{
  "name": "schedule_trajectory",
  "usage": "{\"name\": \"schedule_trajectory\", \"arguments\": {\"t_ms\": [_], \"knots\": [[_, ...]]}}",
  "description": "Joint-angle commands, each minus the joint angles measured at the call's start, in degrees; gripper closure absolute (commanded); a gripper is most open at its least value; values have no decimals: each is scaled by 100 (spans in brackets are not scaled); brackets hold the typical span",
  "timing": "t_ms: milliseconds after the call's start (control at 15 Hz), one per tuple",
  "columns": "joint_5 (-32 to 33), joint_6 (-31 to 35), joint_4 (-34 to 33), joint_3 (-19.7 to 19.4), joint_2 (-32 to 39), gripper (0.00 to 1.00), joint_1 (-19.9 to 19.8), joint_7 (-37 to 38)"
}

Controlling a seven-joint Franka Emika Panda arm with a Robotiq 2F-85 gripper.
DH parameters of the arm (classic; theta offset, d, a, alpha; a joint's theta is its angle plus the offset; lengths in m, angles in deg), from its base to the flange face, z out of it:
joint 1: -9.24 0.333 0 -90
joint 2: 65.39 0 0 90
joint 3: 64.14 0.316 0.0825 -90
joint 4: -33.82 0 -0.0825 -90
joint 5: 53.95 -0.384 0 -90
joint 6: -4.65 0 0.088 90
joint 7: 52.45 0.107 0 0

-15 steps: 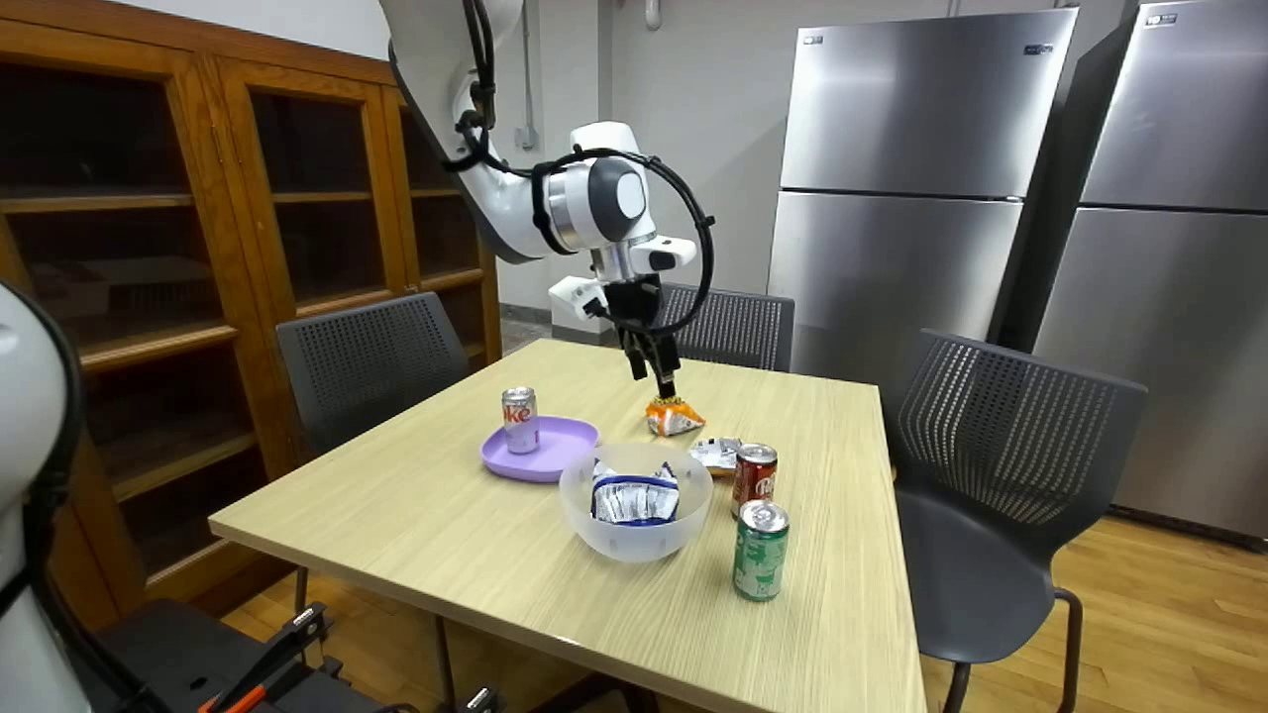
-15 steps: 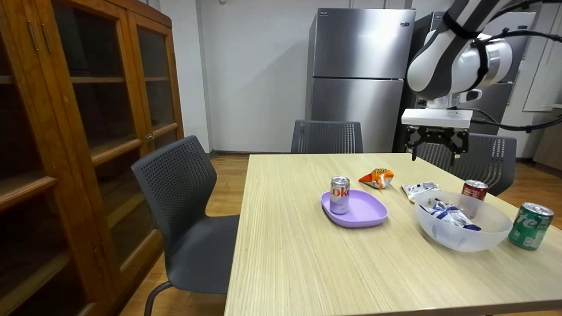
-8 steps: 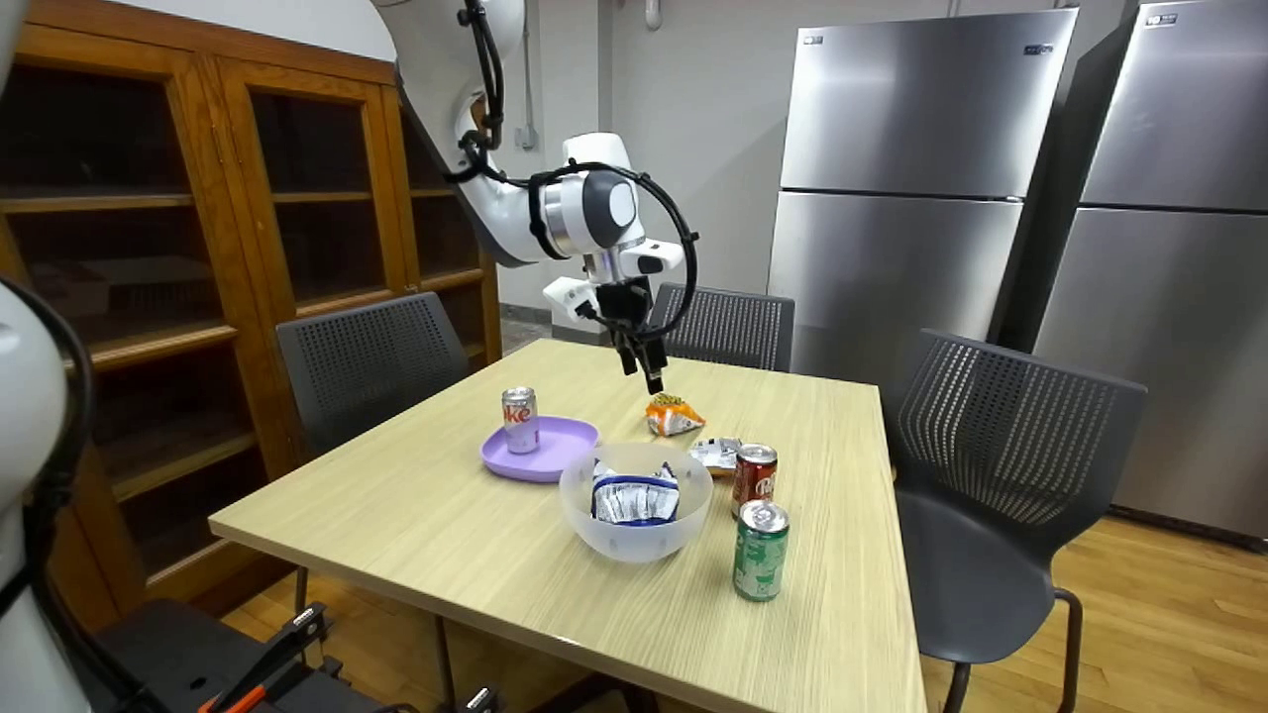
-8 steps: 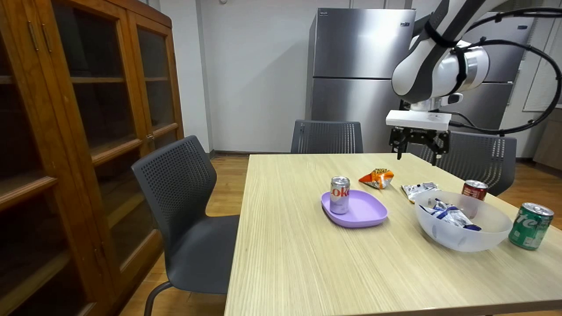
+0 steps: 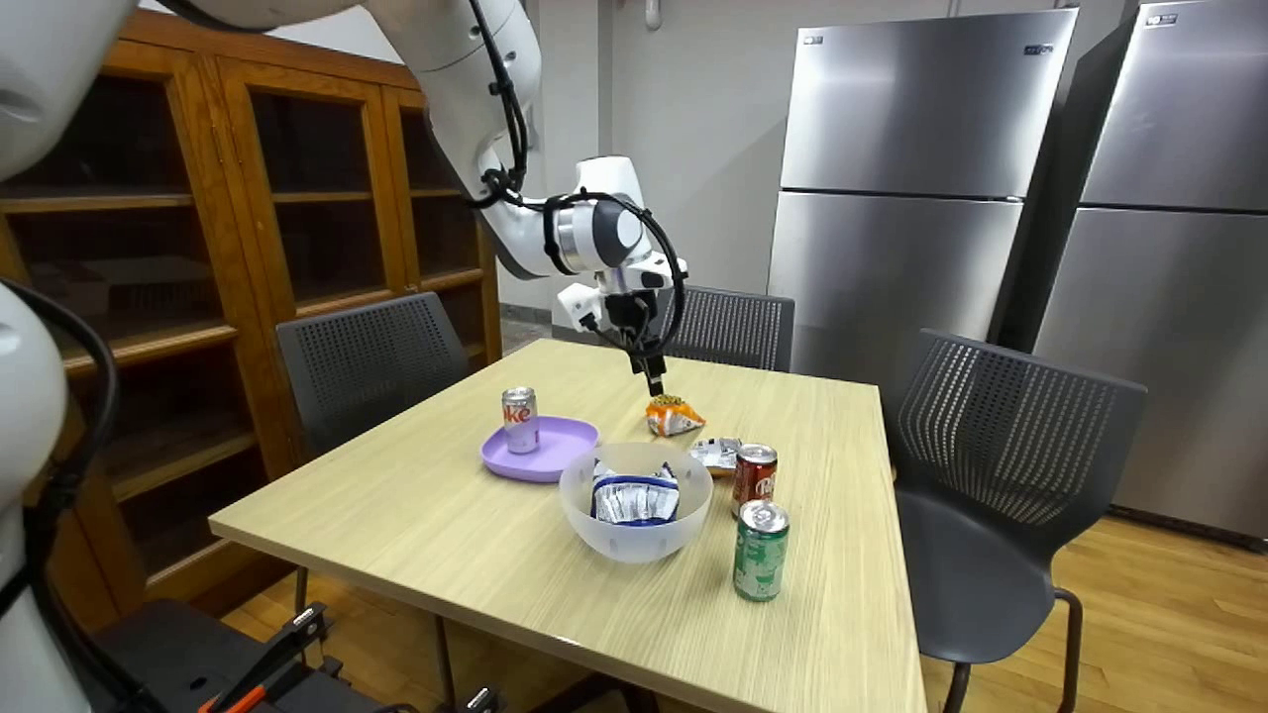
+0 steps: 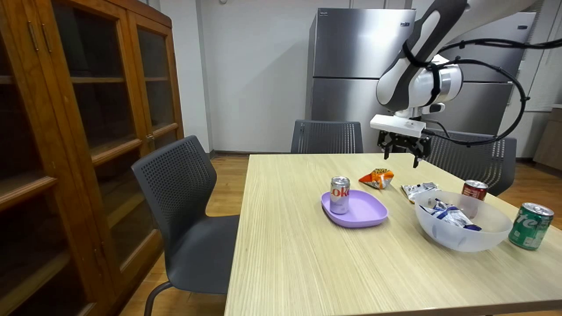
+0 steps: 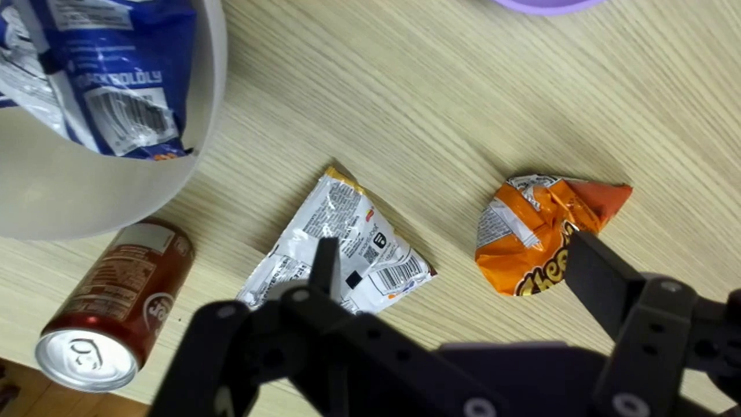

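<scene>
Shifting toward the orange bag (image 7: 529, 231) over the last sec, the gripper (image 6: 401, 159) is also sinking a touch & turning slightly, w/ the arm (image 5: 466, 89) following. Its fingers (image 7: 605, 284) are standing wide apart, gripping nothing. In the wrist view one finger is covering an edge of the orange bag & the other is covering part of the white bag (image 7: 365, 249); both bags are lying on the table (image 6: 290, 245), & an exterior view is showing a gap btwn the fingertips (image 6: 387, 153) & the orange one. Nothing else is moving: the Coke can (image 5: 520, 421) is standing on the plate (image 5: 570, 446), the blue bag (image 7: 145, 58) is resting in the bowl (image 6: 459, 239), & the red can (image 5: 755, 478) & green can (image 5: 761, 555) are standing just beside the bowl. So, judging by pos. only, the change is bringing the gripper nearer the orange bag, prob. w/ its angle getting adjusted too; no grasp or lift is happening ATM, & the bag is keeping its spot, so the work is amounting to positioning rather than carrying. Exact ht. above the bags is staying hard to tell from these angles.
</scene>
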Motion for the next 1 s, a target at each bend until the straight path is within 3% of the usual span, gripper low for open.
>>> {"name": "schedule_trajectory", "arguments": {"t_ms": [0, 933], "knots": [[-255, -130, -771, 5, 527, 0, -13, 416], [-578, -454, -2926, -84, 2136, 0, -153, 1913]]}}
